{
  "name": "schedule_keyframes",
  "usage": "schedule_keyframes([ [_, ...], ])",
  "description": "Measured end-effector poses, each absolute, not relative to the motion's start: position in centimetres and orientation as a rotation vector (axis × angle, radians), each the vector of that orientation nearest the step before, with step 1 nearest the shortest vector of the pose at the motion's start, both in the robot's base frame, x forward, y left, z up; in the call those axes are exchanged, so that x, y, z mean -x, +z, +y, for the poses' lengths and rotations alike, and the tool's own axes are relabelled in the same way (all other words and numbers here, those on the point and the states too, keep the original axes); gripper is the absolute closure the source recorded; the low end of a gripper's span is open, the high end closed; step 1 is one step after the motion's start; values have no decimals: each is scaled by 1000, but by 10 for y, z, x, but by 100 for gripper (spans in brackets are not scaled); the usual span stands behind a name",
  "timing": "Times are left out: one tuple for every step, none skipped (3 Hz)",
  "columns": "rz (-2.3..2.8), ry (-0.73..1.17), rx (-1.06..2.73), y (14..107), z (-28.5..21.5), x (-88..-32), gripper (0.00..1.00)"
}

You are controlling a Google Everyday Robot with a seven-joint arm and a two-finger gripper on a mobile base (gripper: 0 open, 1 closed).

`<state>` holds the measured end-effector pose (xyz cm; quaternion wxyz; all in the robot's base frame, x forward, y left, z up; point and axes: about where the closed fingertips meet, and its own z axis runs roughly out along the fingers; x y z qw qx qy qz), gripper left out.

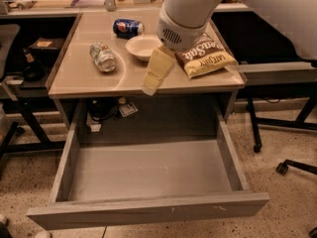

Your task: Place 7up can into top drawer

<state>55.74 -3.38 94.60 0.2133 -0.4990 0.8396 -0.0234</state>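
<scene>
7up can: the 7up can [103, 56] lies on its side on the left half of the surface [84, 81], a pale green-and-white speckled body with silver ends, one end turned toward the front-right.
Can's neighbours: a white bowl [143, 47] sits just to its right, apart from it; a dark blue Pepsi can [128, 27] lies behind them, nearer the back edge.
Tool: the tool [150, 86] hangs from the big white arm housing [184, 14] and points down and to the left over the front edge of the surface, right of the can and well apart from it. It carries nothing, and I cannot tell whether it is spread or pressed together.
Chip bag: a chip bag [205, 57] lies on the right half of the surface, partly under the arm housing, one corner near the right edge.
Top drawer: the top drawer [148, 209] is pulled far out below the surface. Its grey wood-grain floor shows from wall to wall, and its flat front panel is nearest the camera.
Edges: the can lies set in from the left and front edges of the surface.
Open room: bare surface lies in front of the can, up to the front edge above the drawer.
Around: dark desk legs stand to the left, a chair base with castors [282, 168] to the right.
</scene>
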Motion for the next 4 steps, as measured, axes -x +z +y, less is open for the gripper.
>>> schedule_keyframes([
  [2331, -63, 1377, 948, -32, -556, 0],
  [2317, -33, 1382, 942, -17, -557, 0],
  [2287, 17, 1409, 931, 26, -565, 0],
  [2274, 52, 1455, 927, 67, -576, 0],
])
